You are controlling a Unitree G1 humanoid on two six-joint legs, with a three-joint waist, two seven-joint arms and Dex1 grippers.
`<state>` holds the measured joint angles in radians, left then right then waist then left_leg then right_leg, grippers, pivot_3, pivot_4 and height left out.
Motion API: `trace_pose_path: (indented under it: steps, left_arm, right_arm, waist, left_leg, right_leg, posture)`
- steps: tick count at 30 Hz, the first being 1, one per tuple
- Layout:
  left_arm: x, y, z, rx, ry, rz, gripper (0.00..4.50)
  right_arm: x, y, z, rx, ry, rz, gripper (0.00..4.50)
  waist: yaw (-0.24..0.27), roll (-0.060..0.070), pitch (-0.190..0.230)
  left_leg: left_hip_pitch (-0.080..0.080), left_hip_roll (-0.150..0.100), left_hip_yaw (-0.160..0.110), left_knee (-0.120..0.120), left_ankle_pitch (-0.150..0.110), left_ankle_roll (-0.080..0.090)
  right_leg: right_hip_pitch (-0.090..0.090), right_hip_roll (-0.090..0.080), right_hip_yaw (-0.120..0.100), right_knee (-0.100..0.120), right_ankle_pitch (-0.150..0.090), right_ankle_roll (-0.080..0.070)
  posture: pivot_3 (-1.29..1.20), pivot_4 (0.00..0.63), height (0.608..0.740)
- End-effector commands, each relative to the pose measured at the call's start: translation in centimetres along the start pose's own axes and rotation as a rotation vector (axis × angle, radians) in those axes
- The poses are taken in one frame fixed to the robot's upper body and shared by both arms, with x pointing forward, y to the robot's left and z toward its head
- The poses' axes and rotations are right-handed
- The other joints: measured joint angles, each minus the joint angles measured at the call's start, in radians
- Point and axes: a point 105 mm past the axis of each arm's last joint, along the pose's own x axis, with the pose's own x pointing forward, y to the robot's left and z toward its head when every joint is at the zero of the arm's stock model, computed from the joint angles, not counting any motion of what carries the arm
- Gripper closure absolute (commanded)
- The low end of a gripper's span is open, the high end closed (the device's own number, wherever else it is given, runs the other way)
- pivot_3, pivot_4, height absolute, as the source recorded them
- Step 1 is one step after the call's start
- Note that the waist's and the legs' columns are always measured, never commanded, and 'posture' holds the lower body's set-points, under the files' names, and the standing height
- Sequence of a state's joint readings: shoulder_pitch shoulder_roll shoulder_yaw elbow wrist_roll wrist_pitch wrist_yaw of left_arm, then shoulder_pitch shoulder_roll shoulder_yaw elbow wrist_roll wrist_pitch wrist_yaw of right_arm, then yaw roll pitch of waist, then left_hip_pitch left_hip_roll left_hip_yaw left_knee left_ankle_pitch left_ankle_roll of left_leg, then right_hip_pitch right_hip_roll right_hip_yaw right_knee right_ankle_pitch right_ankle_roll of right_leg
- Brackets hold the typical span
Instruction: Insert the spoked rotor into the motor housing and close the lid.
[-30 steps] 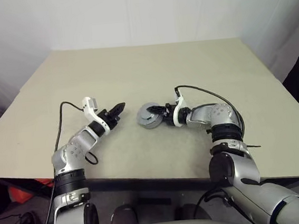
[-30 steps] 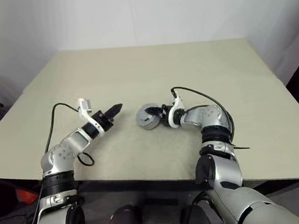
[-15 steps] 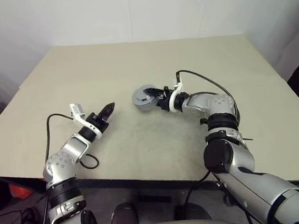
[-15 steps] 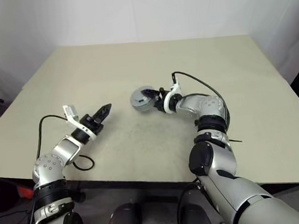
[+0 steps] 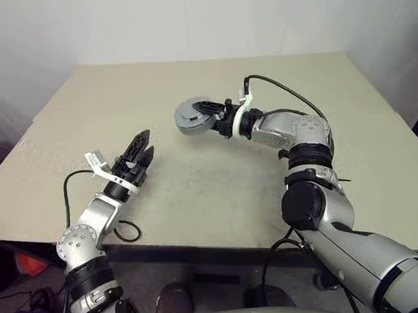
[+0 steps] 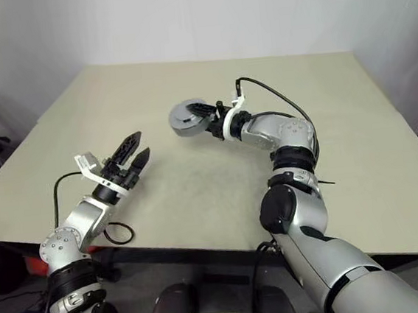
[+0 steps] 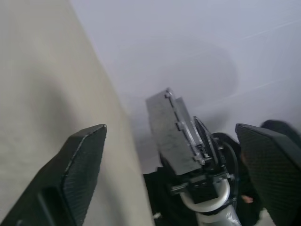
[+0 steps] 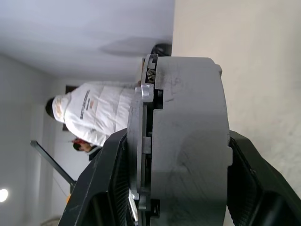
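Motor housing (image 5: pixel 191 117): a round, thick grey-silver metal disc with a thinner plate seated against one face, held clear above the middle of the table (image 5: pixel 186 77), toward its far edge, pinched between the right gripper (image 5: pixel 206 114) fingers. Left gripper (image 5: pixel 139 150), near the table's left front edge: fingers spread wide, holding nothing.

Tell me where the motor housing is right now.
In the left eye view, the motor housing sits centre-left, clamped in the right tool, raised over the table.
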<state>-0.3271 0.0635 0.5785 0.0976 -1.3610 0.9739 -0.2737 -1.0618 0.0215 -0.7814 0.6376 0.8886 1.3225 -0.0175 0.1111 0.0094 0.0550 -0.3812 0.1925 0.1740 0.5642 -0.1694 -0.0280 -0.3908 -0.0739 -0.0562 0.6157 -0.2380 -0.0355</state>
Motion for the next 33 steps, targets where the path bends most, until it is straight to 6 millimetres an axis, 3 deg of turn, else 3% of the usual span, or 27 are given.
trace_pose_path:
  steps: [1,8,19,22,27,33]
  left_arm:
    - [1.0,-1.1,-0.5,-0.093,0.027,-0.078,0.01]
    - [3.1,-1.6,-1.2,-0.183,0.056,-0.143,0.01]
    - [4.9,-1.6,-1.8,-0.157,0.12,-0.143,0.01]
    - [4.8,-1.5,-1.6,-0.159,0.11,-0.142,0.59]
    - [4.6,-1.3,-1.5,-0.161,0.098,-0.14,2.2]
    - [4.4,-0.8,-1.7,-0.158,0.103,-0.114,2.2]
  right_arm:
    - [0.0,3.6,-0.2,-0.061,0.01,0.121,2.26]
    - [0.1,4.2,-1.7,-0.086,0.052,0.138,2.26]
    - [0.3,3.7,-1.8,-0.089,0.043,0.103,2.26]
    - [0.3,3.5,-1.8,-0.088,0.037,0.1,2.26]
    - [0.4,3.3,-1.8,-0.09,0.032,0.095,2.26]
    - [0.4,3.1,-1.8,-0.105,0.022,0.09,2.26]
  waist:
    - [0.003,0.0,0.0]
    - [0.014,0.0,0.0]
    - [0.015,0.0,0.0]
    - [0.016,0.0,0.0]
    - [0.016,0.0,0.0]
    - [0.016,0.0,0.0]
  left_leg:
    - [0.0,0.0,0.0,0.0,0.0,0.0]
    - [0.0,0.0,0.0,0.001,0.0,0.0]
    - [0.0,-0.001,-0.001,0.002,0.0,0.0]
    - [0.0,-0.001,-0.001,0.002,0.0,0.0]
    - [0.0,-0.001,-0.001,0.002,0.0,0.0]
    - [0.0,-0.001,-0.001,0.004,0.0,0.0]
  right_leg:
    - [0.0,0.0,0.0,0.001,0.0,0.0]
    - [0.0,0.0,0.0,0.001,0.0,0.0]
    - [0.0,-0.001,0.001,0.002,0.001,0.002]
    - [0.0,-0.001,0.001,0.002,0.001,0.002]
    - [0.0,-0.001,0.001,0.003,0.001,0.002]
    - [0.0,-0.001,0.001,0.004,0.001,0.001]
  posture:
    - [0.0,0.0,0.74]
    - [0.0,0.0,0.74]
    - [0.0,0.0,0.74]
    - [0.0,0.0,0.74]
    - [0.0,0.0,0.74]
    - [0.0,0.0,0.74]
